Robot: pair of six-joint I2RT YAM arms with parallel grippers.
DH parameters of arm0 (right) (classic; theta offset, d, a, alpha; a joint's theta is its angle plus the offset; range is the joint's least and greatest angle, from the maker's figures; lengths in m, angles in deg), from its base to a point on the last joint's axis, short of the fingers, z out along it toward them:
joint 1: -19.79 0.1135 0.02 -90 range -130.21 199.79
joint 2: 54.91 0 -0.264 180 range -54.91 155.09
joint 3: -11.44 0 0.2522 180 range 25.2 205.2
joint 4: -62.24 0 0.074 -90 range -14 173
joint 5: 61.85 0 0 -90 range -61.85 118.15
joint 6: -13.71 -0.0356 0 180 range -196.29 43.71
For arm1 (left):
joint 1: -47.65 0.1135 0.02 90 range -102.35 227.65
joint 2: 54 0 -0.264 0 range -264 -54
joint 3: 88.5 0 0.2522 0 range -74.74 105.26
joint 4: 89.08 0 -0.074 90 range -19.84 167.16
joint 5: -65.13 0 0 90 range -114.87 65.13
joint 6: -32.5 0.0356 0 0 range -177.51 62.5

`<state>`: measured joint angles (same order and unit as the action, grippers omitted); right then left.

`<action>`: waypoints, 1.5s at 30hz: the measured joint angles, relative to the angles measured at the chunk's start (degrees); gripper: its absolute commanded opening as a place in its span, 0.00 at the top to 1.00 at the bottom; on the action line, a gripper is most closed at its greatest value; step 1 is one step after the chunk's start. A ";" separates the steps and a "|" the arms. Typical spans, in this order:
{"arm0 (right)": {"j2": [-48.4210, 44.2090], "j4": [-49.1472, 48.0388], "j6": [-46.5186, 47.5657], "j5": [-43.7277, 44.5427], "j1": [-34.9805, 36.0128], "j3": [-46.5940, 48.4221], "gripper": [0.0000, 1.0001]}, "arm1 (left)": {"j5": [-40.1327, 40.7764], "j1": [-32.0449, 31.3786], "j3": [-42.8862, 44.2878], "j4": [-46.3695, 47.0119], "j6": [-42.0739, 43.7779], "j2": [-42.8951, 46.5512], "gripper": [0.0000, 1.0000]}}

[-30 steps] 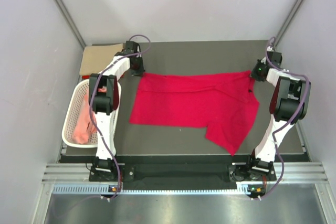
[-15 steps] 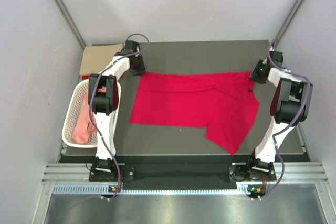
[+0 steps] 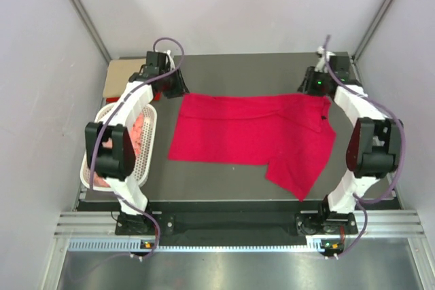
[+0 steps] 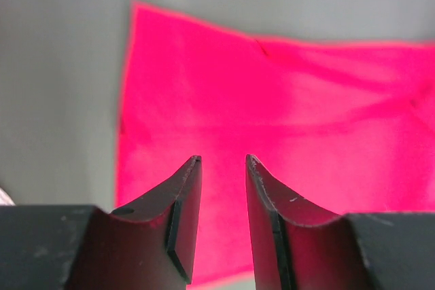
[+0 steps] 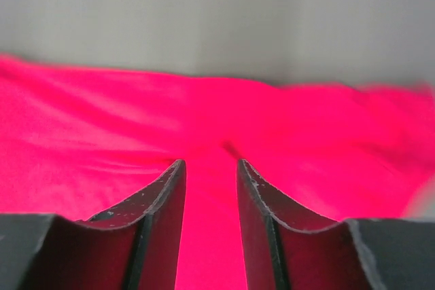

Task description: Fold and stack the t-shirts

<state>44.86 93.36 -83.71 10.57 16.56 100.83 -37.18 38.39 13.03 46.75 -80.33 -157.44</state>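
The crimson t-shirt (image 3: 251,130) lies flat across the dark table (image 3: 224,181), doubled into a wide band, with one lobe sticking out toward the near right edge. The left gripper (image 4: 223,159) hangs over the shirt's far-left corner and the right gripper (image 5: 211,162) over its far-right part. Both have their jaws parted with nothing between them, so the cloth is released. The likely trouble is that the uneven right side gets folded in crooked, or that the next pinch catches only the upper layer and drags the band askew, since nothing pins it down. A tan shirt (image 3: 126,71) sits at the far left, beyond the white mesh basket (image 3: 149,140) with pink cloth in it. Compared with a second ago, both grippers have let go and pulled back from the far edge, the right one shifting inward, while the shirt lies as it did.
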 measured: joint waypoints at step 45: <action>18.16 10.08 19.87 -7.41 5.18 10.14 0.53 | -14.05 -1.01 -22.62 10.29 -4.35 15.32 0.63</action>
<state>63.02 103.44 -63.84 3.16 21.74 110.98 -51.24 37.38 -9.59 57.04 -84.68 -142.11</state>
